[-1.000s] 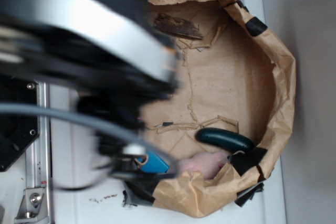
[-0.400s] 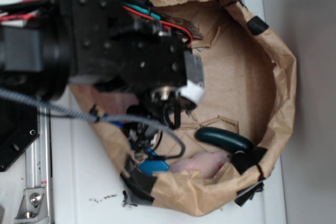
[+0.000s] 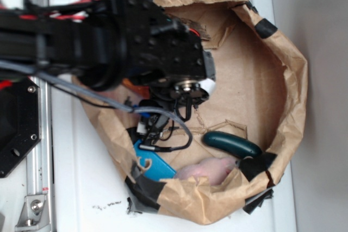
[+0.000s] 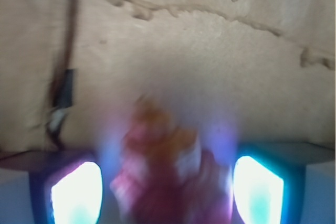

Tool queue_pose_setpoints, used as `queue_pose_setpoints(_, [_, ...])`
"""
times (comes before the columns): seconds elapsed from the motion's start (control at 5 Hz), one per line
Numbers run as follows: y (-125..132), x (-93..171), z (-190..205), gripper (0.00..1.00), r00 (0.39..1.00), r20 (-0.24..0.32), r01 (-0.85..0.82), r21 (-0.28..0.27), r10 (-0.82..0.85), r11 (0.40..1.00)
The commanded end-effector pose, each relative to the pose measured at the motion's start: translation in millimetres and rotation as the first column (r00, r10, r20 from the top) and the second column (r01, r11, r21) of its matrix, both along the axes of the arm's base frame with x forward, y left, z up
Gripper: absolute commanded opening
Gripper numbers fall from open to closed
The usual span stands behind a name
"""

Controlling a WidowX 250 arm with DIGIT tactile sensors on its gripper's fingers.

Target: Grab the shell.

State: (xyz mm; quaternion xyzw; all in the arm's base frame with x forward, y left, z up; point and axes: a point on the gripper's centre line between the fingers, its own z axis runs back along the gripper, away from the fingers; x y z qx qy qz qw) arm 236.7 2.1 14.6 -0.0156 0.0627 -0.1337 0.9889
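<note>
The gripper (image 4: 167,182) stands released, its 2 glowing fingers (image 4: 76,192) either side of the blurred orange shell (image 4: 163,150), above the brown paper (image 4: 210,56).

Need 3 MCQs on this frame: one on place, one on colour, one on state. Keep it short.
1. Where does the dark green oblong object lie?
A. Outside the paper nest
B. Inside the brown paper nest, near its rim, beside the pale pink lump
C. On the black base plate

2. What colour is the flat item at the nest's edge below the arm?
A. Blue
B. Yellow
C. White

3. What does the wrist view show at the claw?
A. Nothing between the fingers
B. A blurred orange and pink mass, probably the shell, between the two glowing fingers
C. The bark piece clamped

Answers:
1 B: it rests on the paper floor right of centre, next to the lump.
2 A: it is plainly bright blue.
3 B: the mass fills the gap; blur hides whether the claw has closed.
</note>
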Motion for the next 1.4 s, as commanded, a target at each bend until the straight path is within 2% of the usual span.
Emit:
queue_pose_setpoints(0.0, [-6, 8, 15, 0.00, 0.992, 0.115, -0.059, 0.093, 0.048, 0.994])
queue_pose_setpoints(0.2, [1, 21, 65, 0.00, 0.963, 0.238, -0.162, 0.126, 0.129, 0.979])
queue_pose_setpoints(0.4, [16, 26, 116, 0.00, 0.886, 0.325, -0.372, 0.072, 0.331, 0.925])
queue_pose_setpoints(0.6, [13, 26, 156, 0.00, 0.791, 0.322, -0.562, 0.047, 0.520, 0.826])
queue_pose_setpoints(1.0, [6, 18, 144, 0.00, 0.734, 0.343, -0.625, 0.005, 0.586, 0.780])
queue_pose_setpoints(1.2, [5, 20, 144, 0.00, 0.754, 0.333, -0.608, 0.029, 0.566, 0.793])
